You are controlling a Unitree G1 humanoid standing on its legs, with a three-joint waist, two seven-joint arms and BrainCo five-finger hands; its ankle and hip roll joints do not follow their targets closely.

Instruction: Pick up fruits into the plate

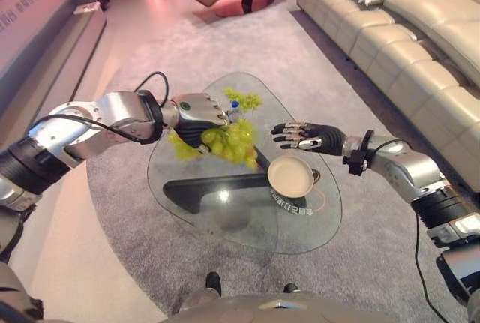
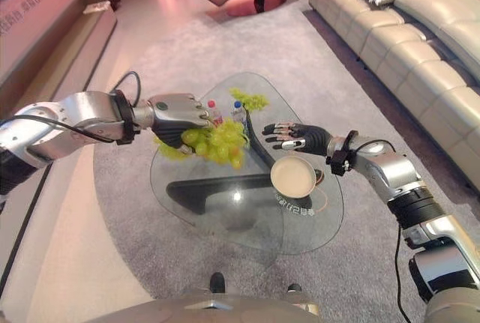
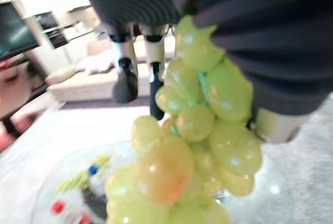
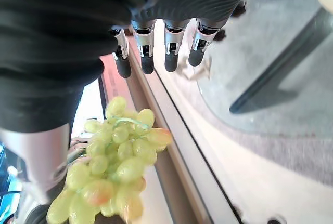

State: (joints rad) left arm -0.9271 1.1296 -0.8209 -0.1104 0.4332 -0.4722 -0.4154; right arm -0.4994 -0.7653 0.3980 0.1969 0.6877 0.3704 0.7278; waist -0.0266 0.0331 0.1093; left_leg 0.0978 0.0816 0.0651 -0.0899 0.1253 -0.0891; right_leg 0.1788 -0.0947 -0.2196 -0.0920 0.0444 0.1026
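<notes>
My left hand (image 1: 196, 112) grips the grape bunch (image 1: 229, 143) from above, letting it hang clear over the glass table (image 1: 225, 210), short of the plate (image 1: 291, 176); my right hand (image 1: 300, 136) hovers with fingers straight, holding nothing.

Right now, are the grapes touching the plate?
Apart. In the left eye view the grapes hang from the left hand, above the glass table; dark table support shows between them and the plate.
</notes>
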